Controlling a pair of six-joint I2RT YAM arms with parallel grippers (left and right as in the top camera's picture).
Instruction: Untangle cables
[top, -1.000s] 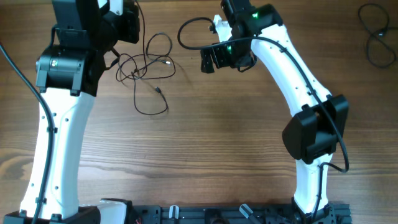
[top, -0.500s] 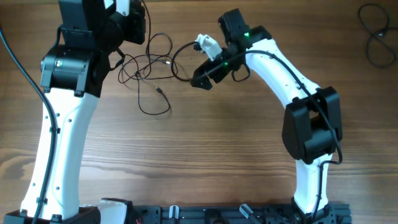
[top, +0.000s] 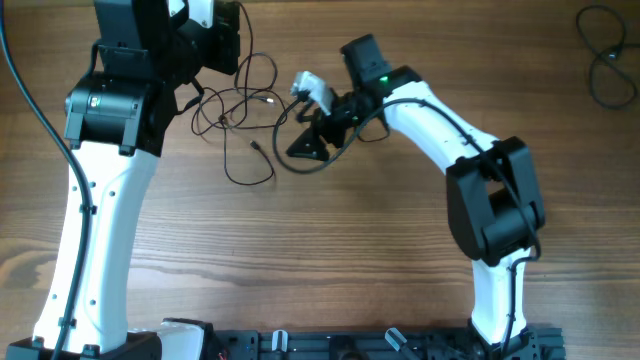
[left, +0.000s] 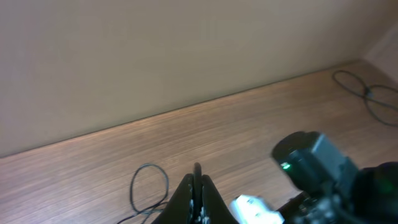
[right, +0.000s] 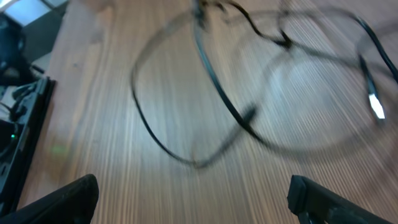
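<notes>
Hovering over the cables (top: 240, 105) by the far edge, left of centre, right gripper (right: 196, 202) spread wide, left gripper (left: 196, 186) pinched shut, whether on a strand unclear; next, likely lowering onto one loop to draw it aside.

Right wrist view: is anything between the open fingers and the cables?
Nothing visible. Only bare wooden table lies between the right gripper and the cables looped just ahead of it.
</notes>
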